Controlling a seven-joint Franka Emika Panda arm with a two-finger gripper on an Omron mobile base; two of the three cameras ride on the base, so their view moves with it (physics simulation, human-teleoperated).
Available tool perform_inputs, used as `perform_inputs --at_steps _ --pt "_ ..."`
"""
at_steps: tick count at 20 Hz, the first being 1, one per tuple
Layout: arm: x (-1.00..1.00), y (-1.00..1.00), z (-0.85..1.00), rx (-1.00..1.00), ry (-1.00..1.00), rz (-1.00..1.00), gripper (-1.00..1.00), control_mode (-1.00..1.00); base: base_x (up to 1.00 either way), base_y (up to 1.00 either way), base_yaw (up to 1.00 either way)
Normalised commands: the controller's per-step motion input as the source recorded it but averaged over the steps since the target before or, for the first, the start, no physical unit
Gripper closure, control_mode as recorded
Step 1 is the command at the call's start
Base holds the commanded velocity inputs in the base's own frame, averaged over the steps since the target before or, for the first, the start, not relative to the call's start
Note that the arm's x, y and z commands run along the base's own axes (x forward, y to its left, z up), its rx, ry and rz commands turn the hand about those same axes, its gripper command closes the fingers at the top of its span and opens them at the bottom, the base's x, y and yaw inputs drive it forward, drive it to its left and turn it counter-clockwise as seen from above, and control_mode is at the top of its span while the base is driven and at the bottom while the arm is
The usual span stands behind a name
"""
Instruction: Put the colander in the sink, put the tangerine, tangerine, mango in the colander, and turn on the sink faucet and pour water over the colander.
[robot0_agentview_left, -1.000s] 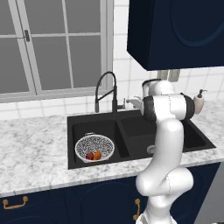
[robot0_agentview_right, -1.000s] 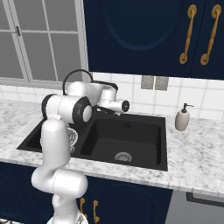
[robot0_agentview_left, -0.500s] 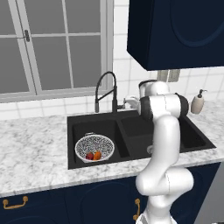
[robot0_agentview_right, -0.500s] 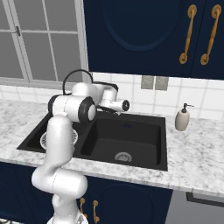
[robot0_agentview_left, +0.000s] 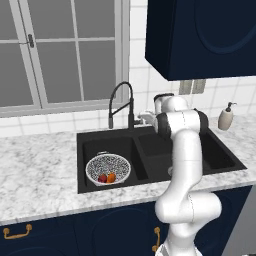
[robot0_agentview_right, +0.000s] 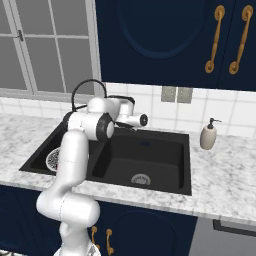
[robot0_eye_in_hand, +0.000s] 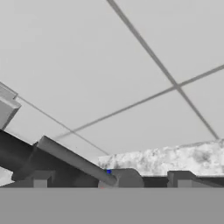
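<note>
From the left base view, the matte black sink has two rectangular basins set into a speckled marble counter. The round colander, made of fine silvery mesh with a pale rim, sits in the left basin. Inside it a small dark red mango lies just beside an orange tangerine. The black faucet rises behind the sink with a curved, coiled spout. The white arm reaches toward the base of the faucet, and the gripper is near it.

From the right base view, the right basin shows a round silver drain. A beige soap bottle stands on the counter to the right.

In the hand view, the two dark fingertips stand spread wide apart and hold nothing. A dark straight bar crosses in front of smooth white wall tiles.
</note>
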Motion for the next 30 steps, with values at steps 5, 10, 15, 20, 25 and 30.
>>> perform_inputs --at_steps 5,10,15,20,25,30 --pt "0.37 0.02 -0.13 0.00 0.02 0.00 -1.00 -1.00 0.00 0.00 0.00" --pt "0.31 0.00 -0.18 0.00 0.01 0.00 -1.00 -1.00 0.00 0.00 0.00" --pt "0.13 0.00 -0.25 0.00 0.05 0.00 1.00 -1.00 0.00 0.00 0.00" --pt "0.00 -0.25 -0.17 0.00 0.00 -0.02 1.00 -1.00 0.00 0.00 0.00" --pt "0.00 -0.54 -0.16 0.00 0.00 -0.09 1.00 -1.00 0.00 0.00 0.00" --pt "0.00 -0.75 -0.18 0.00 0.00 -0.12 1.00 -1.00 0.00 0.00 0.00"
